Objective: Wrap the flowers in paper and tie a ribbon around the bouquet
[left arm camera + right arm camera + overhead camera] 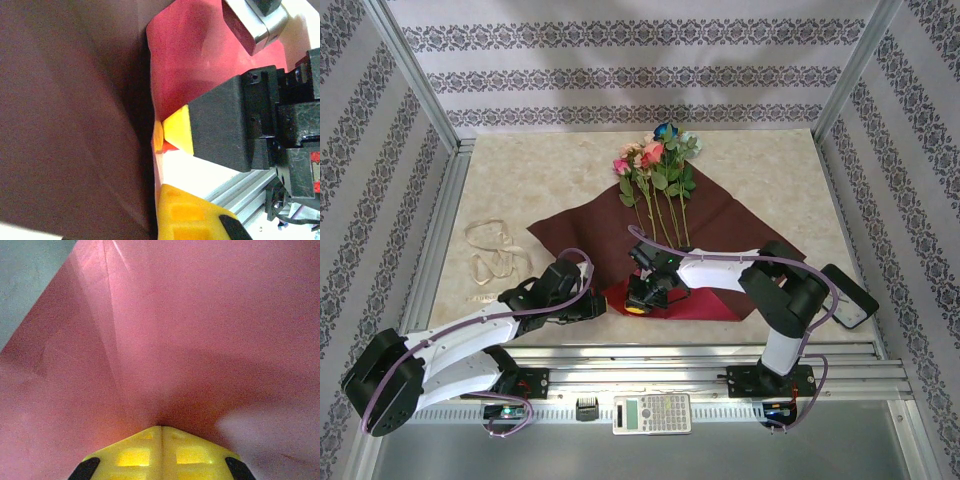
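Observation:
The paper (730, 215) lies maroon face up like a diamond on the table, and its near corner is folded over to show the crimson side (705, 300). The flowers (655, 180) rest on it, heads at the far corner and stems pointing toward me. My right gripper (640, 300) (161, 427) is shut on the lifted crimson paper (190, 340). My left gripper (598, 305) (159, 187) is shut on the same paper edge (75, 125), which hides one finger. It sits just left of the right gripper (164, 135). The ribbon (490, 255) lies looped on the table, left of the paper.
A calculator (652, 412) sits on the front rail between the arm bases. The aluminium rail (245, 195) runs close under both grippers. Cage posts (415, 75) and patterned walls close in the table on three sides.

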Controlling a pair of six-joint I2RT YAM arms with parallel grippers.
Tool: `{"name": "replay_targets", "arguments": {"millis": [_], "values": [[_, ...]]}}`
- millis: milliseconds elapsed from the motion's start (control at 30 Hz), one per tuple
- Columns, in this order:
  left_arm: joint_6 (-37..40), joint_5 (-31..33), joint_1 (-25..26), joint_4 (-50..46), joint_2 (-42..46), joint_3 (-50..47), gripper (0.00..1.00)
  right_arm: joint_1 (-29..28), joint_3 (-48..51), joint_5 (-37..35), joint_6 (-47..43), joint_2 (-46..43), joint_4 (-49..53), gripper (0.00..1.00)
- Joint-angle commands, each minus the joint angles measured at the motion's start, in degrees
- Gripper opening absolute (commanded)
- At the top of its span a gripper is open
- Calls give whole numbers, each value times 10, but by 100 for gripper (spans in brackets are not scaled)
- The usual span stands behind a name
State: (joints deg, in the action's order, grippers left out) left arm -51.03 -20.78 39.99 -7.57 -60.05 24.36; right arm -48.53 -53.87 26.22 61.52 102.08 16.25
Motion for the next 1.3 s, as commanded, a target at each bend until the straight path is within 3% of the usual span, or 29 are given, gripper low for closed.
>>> {"name": "replay_targets", "arguments": {"millis": [0, 167, 300, 433, 667, 933, 1267], "values": [[14, -1, -6, -23, -8, 11, 15, -4, 3, -15, 1, 17, 15, 0], [12, 7, -6, -2, -46, 11, 44, -4, 7, -13, 5, 18, 11, 0], [15, 15, -7, 17, -71, 18, 49, -4, 7, -10, 4, 21, 10, 0], [17, 19, -7, 25, -86, 22, 38, -3, 8, -8, 5, 22, 10, 0], [17, 32, -7, 15, -73, 30, 0, -3, 10, -10, 5, 23, 9, 0], [82, 5, -6, -63, -48, 71, 0, -2, 11, -6, 4, 28, 6, 0], [201, -58, 9, -110, -123, 153, 0, 3, 17, 4, 1, 32, -11, 0]]}}
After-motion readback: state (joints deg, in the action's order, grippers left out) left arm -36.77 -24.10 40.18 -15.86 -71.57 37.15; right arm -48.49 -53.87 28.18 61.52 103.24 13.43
